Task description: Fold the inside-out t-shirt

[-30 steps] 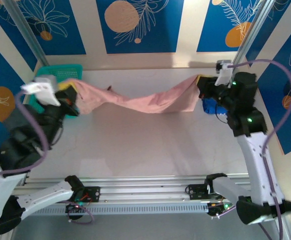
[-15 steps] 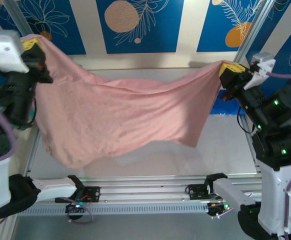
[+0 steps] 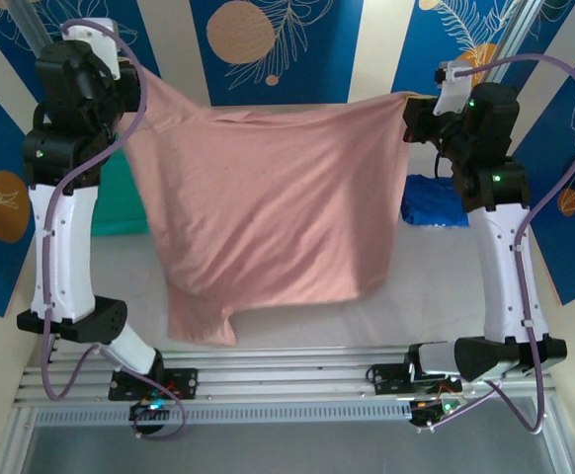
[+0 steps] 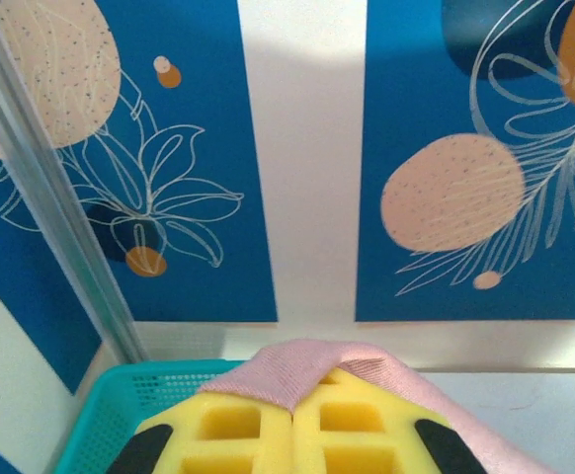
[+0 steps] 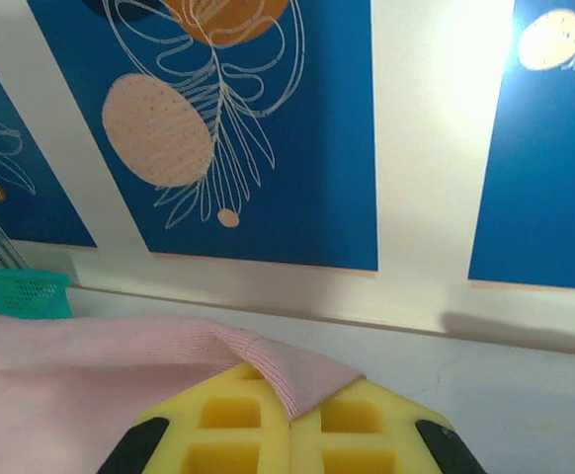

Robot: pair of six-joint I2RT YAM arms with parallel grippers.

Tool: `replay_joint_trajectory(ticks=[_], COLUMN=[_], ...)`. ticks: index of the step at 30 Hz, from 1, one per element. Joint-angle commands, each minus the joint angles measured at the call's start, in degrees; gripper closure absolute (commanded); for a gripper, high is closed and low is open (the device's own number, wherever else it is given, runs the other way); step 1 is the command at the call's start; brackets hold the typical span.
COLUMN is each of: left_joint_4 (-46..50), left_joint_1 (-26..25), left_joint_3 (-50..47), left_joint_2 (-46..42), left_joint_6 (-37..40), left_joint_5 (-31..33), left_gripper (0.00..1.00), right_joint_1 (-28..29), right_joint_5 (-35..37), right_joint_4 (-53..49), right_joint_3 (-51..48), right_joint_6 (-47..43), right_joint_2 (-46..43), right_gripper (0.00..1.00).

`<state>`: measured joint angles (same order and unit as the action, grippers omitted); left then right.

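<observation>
The left fingers (image 4: 184, 425) are closed tight, and a fold of pink cloth comes up out of the seam between the two yellow pads, so they are pinching one top corner of the t-shirt (image 3: 268, 197). The right fingers (image 5: 184, 425) are closed in the same way on the other top corner, with a small tongue of ribbed cloth lying over the pads.

In the top view both pairs of fingers are raised high and held well apart, the left somewhat higher than the right. I judge that this is done on purpose: the upper edge is stretched almost straight between them, and the weight of the cloth pulls the rest flat. The t-shirt hangs as one wide sheet in front of the back wall. Its lower edge is uneven (the left lower corner hangs lower and curls a little) and it is near the worktop (image 3: 416, 316), but I cannot tell if it touches it.

Both arms stand nearly upright, one at each side of the sheet. The teal basket (image 3: 120, 197) is behind the left arm, partly hidden by the cloth, and a royal-blue garment (image 3: 436, 202) lies on the worktop beside the right arm.

No fold is made yet. The next step, as I judge it, is to lay the sheet flat on the worktop without losing the spread.
</observation>
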<state>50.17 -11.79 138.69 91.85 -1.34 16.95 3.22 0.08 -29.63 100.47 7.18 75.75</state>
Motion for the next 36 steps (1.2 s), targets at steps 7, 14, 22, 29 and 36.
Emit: replay_joint_trajectory(ticks=[7, 14, 22, 29, 36], left_joint_4=[-3.3, -3.19, -2.32, -1.21, -6.55], left_joint_1=[0.88, 0.81, 0.85, 0.89, 2.35], left_joint_3=[-2.26, -7.91, -2.17, 3.68, 3.59], left_joint_2=[-13.79, -25.92, -26.28, -10.73, 11.59], left_joint_6=[-3.76, -5.94, -5.27, -1.29, -0.16], left_joint_5=[-8.51, -14.31, -13.83, -7.02, -9.53], left_gripper=[1.0, 1.0, 1.0, 1.0, 1.0], right_joint_1=[-0.24, -0.1, -0.09, -0.08, -0.13], right_joint_5=[-6.63, -8.19, -7.22, -2.23, 0.09], right_joint_4=[1.33, -1.28, -4.39, -1.99, 6.76], right_joint_3=[1.33, -0.25, 4.23, 5.07, 0.15], right_joint_6=[-0.53, -0.34, -0.71, -4.37, -5.68], right_joint_2=[-9.9, -21.17, -25.3, -18.76, -0.18], right_gripper=[1.0, 1.0, 1.0, 1.0, 1.0])
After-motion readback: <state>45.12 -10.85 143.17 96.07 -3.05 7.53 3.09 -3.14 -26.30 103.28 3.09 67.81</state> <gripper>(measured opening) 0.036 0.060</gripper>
